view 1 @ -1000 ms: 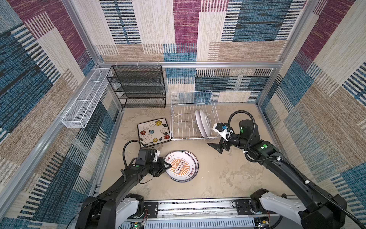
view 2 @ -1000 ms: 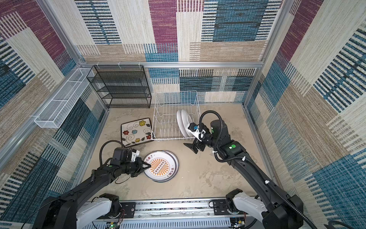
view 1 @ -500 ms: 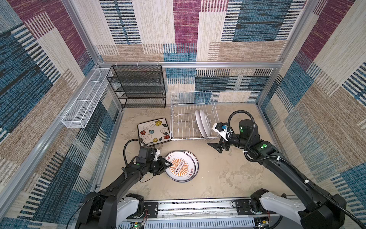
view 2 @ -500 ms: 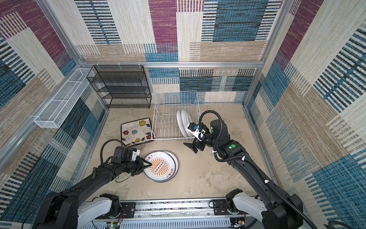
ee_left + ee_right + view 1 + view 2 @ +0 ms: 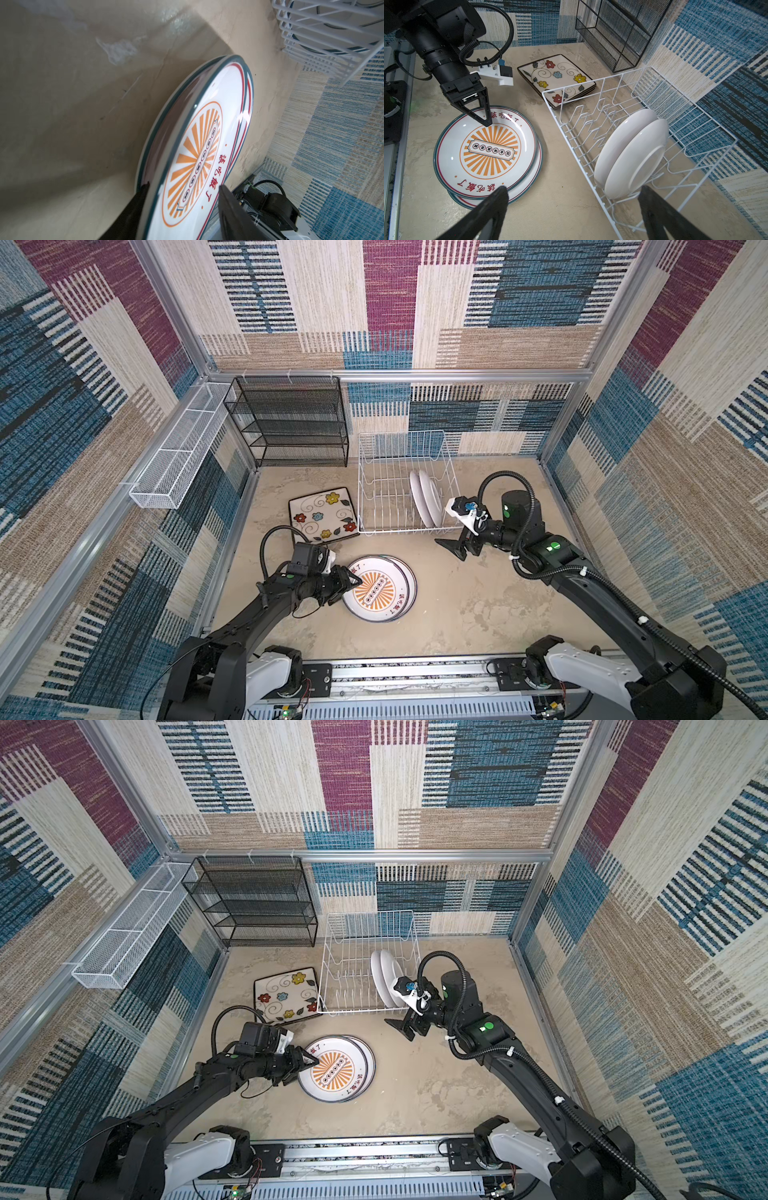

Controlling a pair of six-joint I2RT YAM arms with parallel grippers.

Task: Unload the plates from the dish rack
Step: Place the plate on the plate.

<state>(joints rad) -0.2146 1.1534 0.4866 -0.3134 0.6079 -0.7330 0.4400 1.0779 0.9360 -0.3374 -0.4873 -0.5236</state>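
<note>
Standing in the rack point(image 5: 386, 506): two round plates point(image 5: 426, 499), on edge at its right end, white backs turned to the right arm.
Out already: a round stack point(image 5: 380, 593) and a square stack point(image 5: 322, 514) lie flat on the table point(image 5: 457, 614), beside and in front of the rack.
Right gripper point(image 5: 573, 192): jaws wide apart, nothing in them; it is held high, just beside the rack's front right corner.
Way to go: the round plates are just past this gripper, further back and a bit to its left; their rims run front to back.
Nearer arm: the right one; the left is well apart from the rack.
Next move, I think: one jaw each side of the near plate's top rim, then close.
Right arm: reaches forward from its base, wrist bent toward the rack.
Left gripper point(image 5: 184, 186): jaws part way apart around the top plate of the round stack, not pinching it.
Left arm: stretched low, pointing at that stack.
</note>
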